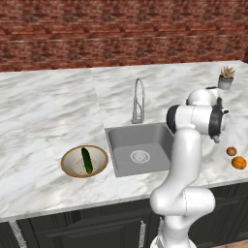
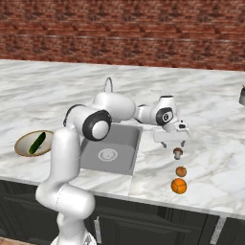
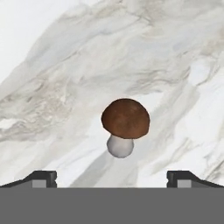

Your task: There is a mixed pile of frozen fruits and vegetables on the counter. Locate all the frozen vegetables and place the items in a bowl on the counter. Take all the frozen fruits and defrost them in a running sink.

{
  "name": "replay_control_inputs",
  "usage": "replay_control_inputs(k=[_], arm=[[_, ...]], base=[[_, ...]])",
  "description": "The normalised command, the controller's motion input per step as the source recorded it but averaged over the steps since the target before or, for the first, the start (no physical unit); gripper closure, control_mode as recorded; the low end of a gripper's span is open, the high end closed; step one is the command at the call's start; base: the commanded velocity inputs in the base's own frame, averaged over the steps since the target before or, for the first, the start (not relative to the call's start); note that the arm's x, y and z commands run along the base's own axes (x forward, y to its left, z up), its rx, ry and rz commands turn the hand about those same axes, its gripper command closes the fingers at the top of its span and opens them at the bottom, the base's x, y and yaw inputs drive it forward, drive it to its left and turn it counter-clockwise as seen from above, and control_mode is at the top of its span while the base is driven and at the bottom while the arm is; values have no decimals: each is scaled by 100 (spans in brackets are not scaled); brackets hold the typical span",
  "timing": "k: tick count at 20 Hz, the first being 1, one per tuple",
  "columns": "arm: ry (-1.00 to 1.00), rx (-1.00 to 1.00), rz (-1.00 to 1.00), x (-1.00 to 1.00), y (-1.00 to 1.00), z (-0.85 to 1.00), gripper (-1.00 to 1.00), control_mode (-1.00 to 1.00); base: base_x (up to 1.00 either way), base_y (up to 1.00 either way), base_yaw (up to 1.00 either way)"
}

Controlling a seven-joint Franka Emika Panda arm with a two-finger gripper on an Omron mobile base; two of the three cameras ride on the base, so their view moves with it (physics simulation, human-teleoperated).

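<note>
A brown-capped mushroom [image 3: 125, 124] with a pale stem stands on the white marble counter [image 3: 65, 87]; it also shows as the mushroom [image 2: 177, 153] right of the sink [image 2: 107, 150]. My gripper [image 2: 172, 143] hangs open just above it, fingertips [image 3: 43, 178] wide apart with nothing between them. Two small round orange fruits [image 2: 181, 171] [image 2: 178, 185] lie in front of the mushroom, also seen as the fruits [image 1: 232, 151] [image 1: 239, 162]. The dark green cucumber [image 1: 86, 160] lies in the tan-rimmed bowl [image 1: 68, 159] left of the sink [image 1: 140, 150].
A tall curved chrome faucet [image 1: 138, 100] stands behind the basin. A small grey plant pot [image 1: 225, 78] sits at the back right of the counter. A brick wall runs behind. The counter's front edge drops to dark cabinets [image 1: 97, 225].
</note>
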Motion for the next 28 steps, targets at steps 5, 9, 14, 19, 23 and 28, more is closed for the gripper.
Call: replay_control_inputs(k=[5,9,14,19,23,28], arm=[[-2,0,0,9,-16,-37,-100,-100],[0,0,1,3,0,-32,-100,-100],[0,0,1,1,-7,-36,-100,-100],[0,0,1,12,-30,-28,-100,-100],[0,0,0,1,-5,-9,100,-100],[0,0,0,-2,0,-2,100,-100]], base=[[0,0,0],[0,0,0],[0,0,0],[0,0,0],[0,0,0],[0,0,0]])
